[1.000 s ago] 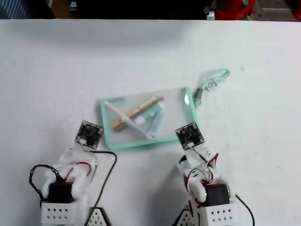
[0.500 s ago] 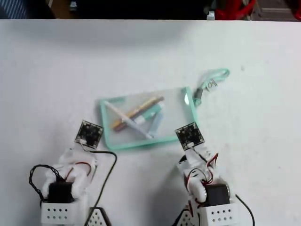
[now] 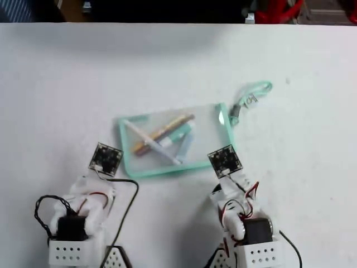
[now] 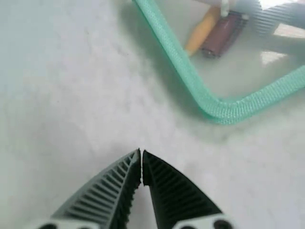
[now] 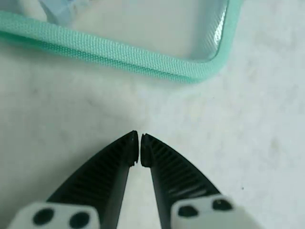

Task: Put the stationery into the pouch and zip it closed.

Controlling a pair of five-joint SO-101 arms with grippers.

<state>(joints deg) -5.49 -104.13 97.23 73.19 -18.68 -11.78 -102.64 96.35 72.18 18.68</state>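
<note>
1. My left pincer is closed. Its ribbed tips meet with nothing between them, low over the white bench.
2. My right pincer is closed too and grips nothing, its tips near the green edge of the pouch.
3. From the high view, the pouch lies flat on the bench just beyond both arms. It is clear with a mint-green border. Each pincer sits by one of its near corners.
4. The stationery lies inside the pouch as a crossed bundle of pens. My left wrist view shows an orange pen beside a maroon barrel.
5. A green strap trails from the pouch's far corner on my right.
6. I cannot tell whether the zip is shut.
</note>
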